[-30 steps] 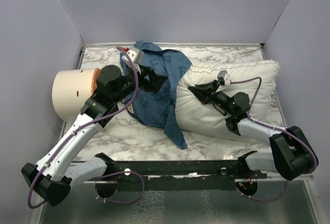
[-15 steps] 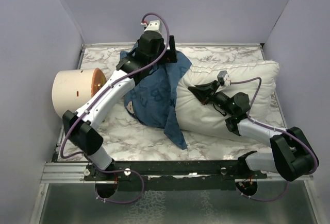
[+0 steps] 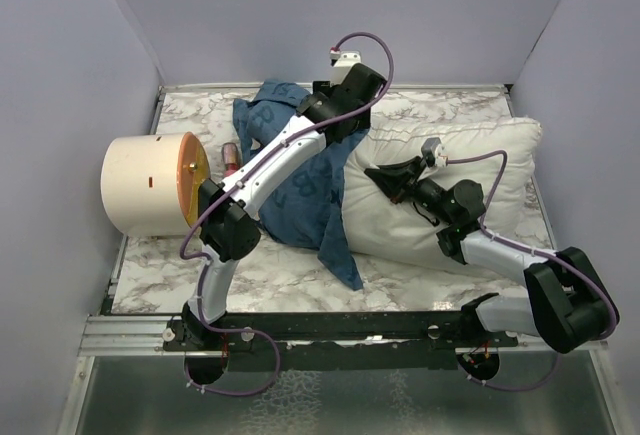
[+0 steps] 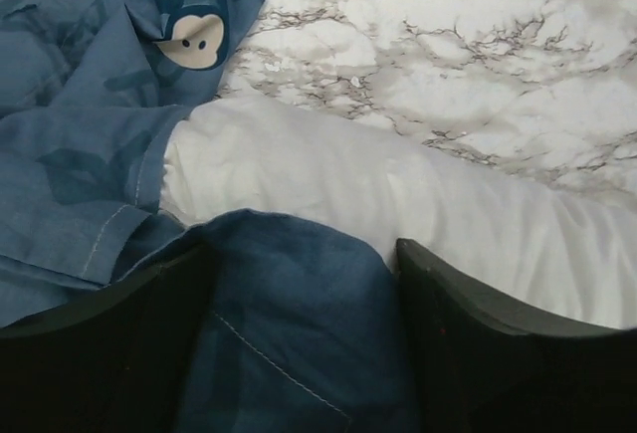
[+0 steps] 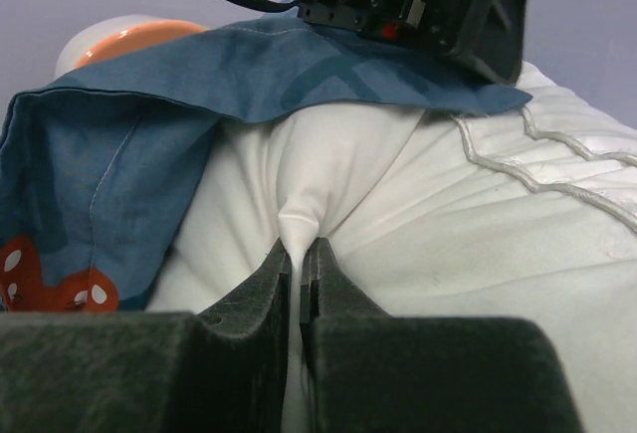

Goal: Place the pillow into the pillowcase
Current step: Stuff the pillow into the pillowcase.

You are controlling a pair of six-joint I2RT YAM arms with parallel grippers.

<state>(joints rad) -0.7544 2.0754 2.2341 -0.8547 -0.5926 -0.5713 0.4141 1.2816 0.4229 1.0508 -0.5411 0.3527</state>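
Right claw: closed. It pinches a small peak of white cloth on the top face of the pillow, and both fingers meet on the fold. The pinch sits close to the pillow's left end, just beside the blue hem.

Left claw: a thick fold of the pillowcase fills the gap between its fingers from one finger to the other. This is not a grip yet: the fingers are still wide open. In the right wrist view the blue cloth runs up to this claw and lies draped over the pillow's left end.

Pillow position: it lies across the right half of the table, with its long side running from near centre out to the far right. Its left end is tucked under the pillowcase edge. In the left wrist view, white shows past the blue hem.

Pillowcase position: it is crumpled at centre, reaching the back edge of the table, with one corner trailing toward the near edge.

Edges: the pillow's far right corner reaches the right wall. A cream drum lies on its side at the left edge, near the pillowcase but apart from it.

Room for you: bare marble shows at the near left and in a strip behind the pillow.
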